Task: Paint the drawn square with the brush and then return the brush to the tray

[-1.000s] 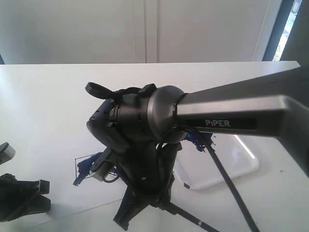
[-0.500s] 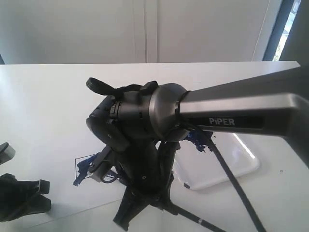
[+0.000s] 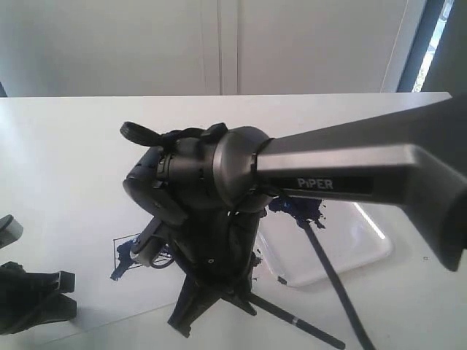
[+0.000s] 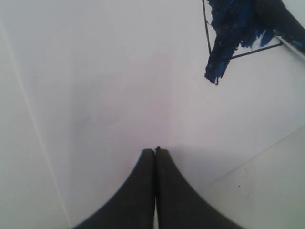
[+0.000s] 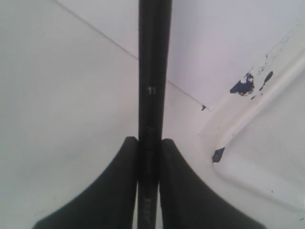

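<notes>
My right gripper (image 3: 222, 297) (image 5: 149, 140) is shut on the brush (image 5: 153, 71), a thin black stick whose handle (image 3: 299, 322) juts toward the lower right in the exterior view. Its tip is hidden behind the arm. The drawn square (image 3: 125, 251) (image 4: 238, 28) peeks out left of the right arm, heavily smeared dark blue, with a streak past one corner. The white tray (image 3: 350, 251) (image 5: 267, 162) with dark blue paint lies right of the arm. My left gripper (image 3: 62, 292) (image 4: 155, 151) rests shut and empty at the lower left, apart from the square.
The white paper sheet (image 5: 214, 38) carries the square, and its edge runs beside the tray. Stray paint specks (image 5: 244, 86) mark the sheet near the tray rim. A black cable (image 3: 336, 281) hangs from the right arm across the tray. The table's far edge meets a white wall.
The right arm has shifted a little to the left over the square, and the brush handle has swung slightly with it. The left gripper has stayed still.
</notes>
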Controlling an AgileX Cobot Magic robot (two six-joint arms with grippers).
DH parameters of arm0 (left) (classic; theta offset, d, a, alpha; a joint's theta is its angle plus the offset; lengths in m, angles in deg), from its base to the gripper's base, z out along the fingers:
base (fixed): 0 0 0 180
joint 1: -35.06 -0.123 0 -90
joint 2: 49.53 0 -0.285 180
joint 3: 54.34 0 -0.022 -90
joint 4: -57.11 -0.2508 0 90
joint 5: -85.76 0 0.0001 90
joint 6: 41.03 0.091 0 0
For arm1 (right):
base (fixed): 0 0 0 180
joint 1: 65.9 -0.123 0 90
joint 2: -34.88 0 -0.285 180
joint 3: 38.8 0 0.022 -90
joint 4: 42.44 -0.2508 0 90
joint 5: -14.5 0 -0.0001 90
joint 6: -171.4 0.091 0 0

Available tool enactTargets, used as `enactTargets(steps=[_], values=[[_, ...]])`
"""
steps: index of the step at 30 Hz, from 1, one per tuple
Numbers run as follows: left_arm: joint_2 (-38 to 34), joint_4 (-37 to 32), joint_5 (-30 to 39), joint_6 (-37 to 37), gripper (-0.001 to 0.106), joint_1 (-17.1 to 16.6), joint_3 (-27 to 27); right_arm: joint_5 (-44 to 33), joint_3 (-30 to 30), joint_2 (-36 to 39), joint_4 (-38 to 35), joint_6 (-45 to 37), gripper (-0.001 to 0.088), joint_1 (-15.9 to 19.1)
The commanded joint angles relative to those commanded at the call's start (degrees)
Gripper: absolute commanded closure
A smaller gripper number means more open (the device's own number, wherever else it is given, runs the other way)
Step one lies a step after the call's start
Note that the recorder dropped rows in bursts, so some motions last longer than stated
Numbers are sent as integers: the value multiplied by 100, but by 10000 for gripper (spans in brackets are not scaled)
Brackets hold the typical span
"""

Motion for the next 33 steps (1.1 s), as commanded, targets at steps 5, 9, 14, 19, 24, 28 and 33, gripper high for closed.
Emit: enactTargets(steps=[5, 9, 14, 19, 24, 28, 33], values=[[0, 0, 0, 14, 1053, 0, 0, 0, 28, 26, 32, 24, 868, 0], [0, 0, 0, 14, 1053, 0, 0, 0, 133, 26, 250, 181, 868, 0], [0, 0, 0, 14, 1053, 0, 0, 0, 305, 26, 277, 181, 868, 0], [0, 0, -10, 13, 1053, 0, 0, 0, 367, 65, 229, 181, 868, 0], [0, 0, -10, 13, 1053, 0, 0, 0, 367, 90, 229, 145, 868, 0], [0, 0, -10, 13, 1053, 0, 0, 0, 367, 102, 212, 137, 868, 34], [0, 0, -12, 13, 1053, 0, 0, 0, 357, 137, -262, -24, 868, 180]])
